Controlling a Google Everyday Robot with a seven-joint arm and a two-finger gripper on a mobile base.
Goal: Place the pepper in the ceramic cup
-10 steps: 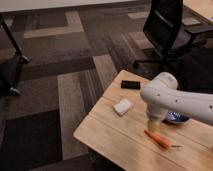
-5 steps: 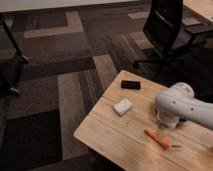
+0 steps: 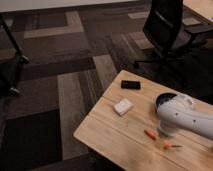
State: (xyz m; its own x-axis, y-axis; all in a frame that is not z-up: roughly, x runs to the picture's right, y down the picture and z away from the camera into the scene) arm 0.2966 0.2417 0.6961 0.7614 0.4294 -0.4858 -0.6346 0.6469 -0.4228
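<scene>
The pepper (image 3: 150,135), slender and orange-red, lies flat on the wooden table (image 3: 110,132) near its front right. Its middle is hidden under the tip of my white arm (image 3: 187,117). My gripper (image 3: 166,134) sits at that tip, right over the pepper and pointing down at it. It stands open and holds nothing. Just behind the arm a dark-blue rim shows, which is the ceramic cup (image 3: 161,98). Most of it is hidden by the arm.
A black phone (image 3: 130,85) lies near the table's far edge. A small white block (image 3: 123,106) sits left of the arm. A black office chair (image 3: 167,32) stands beyond the table on patterned carpet. The table's left and front edges drop off to the floor.
The arm has swung lower and toward the front of the table. Its tip now sits over the pepper. The pepper, block and phone have not moved.
</scene>
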